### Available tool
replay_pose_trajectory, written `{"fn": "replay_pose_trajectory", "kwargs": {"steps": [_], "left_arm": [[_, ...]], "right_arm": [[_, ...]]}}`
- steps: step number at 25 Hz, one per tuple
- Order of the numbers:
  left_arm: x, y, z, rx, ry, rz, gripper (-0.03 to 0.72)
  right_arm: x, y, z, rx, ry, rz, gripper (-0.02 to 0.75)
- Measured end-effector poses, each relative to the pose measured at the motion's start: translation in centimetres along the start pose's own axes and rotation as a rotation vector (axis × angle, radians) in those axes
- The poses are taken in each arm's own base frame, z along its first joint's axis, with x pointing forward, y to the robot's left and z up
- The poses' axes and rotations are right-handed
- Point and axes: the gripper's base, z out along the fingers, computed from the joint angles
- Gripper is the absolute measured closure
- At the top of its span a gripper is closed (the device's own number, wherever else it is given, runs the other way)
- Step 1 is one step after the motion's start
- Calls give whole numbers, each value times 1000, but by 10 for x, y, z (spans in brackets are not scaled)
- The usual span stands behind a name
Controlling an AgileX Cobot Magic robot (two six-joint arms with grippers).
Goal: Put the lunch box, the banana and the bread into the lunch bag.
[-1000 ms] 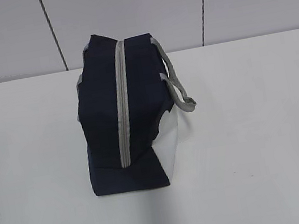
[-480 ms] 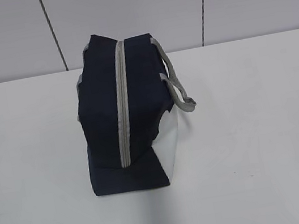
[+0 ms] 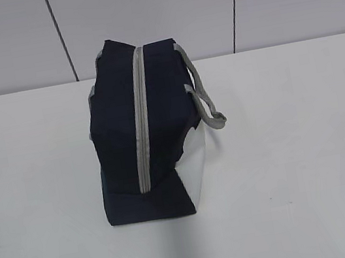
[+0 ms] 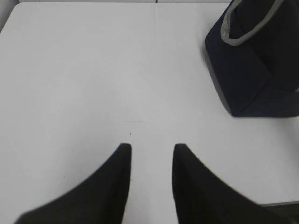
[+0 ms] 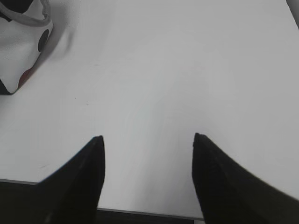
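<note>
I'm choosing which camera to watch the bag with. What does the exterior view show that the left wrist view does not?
Only the exterior view shows the lunch bag's grey zipper running shut down its length, its white side panel, and the wall behind. Only the left wrist view shows the left gripper, open and empty above bare table, with just the bag's navy end in the corner. Both show the bag standing on the white table with a grey strap handle.
</note>
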Motion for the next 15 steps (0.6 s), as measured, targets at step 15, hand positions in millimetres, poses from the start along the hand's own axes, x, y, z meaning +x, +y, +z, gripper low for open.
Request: {"fn": "replay_pose_trajectory", "kwargs": {"steps": [15], "left_arm": [[0,0,0,-2,0,1,453]], "right_arm": [[0,0,0,0,0,0,300]]}}
